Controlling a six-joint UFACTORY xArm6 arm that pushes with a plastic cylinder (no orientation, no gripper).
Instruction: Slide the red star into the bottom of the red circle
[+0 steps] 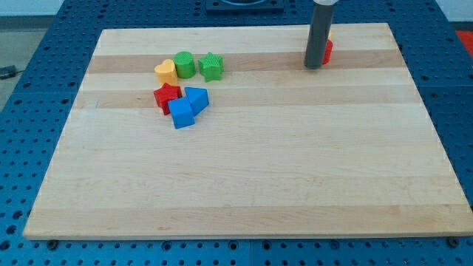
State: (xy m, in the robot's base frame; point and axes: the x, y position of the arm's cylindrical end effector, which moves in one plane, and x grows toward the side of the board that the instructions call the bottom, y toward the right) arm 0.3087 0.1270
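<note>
Red star point(167, 95) lies well apart from my tip point(313, 66).

A pale wooden desk point(244, 185) made of joined planks fills most of the view, its grain running left to right, with slightly darker strips across the far part. The light is even and soft, with only faint shadows on the wood. Beneath and around the desk lies a blue perforated base plate point(44, 66), dotted with regular rows of small holes, showing at the left, right and near edges. At the far edge, a dark fixture point(242, 6) sits partly cut off.
</note>
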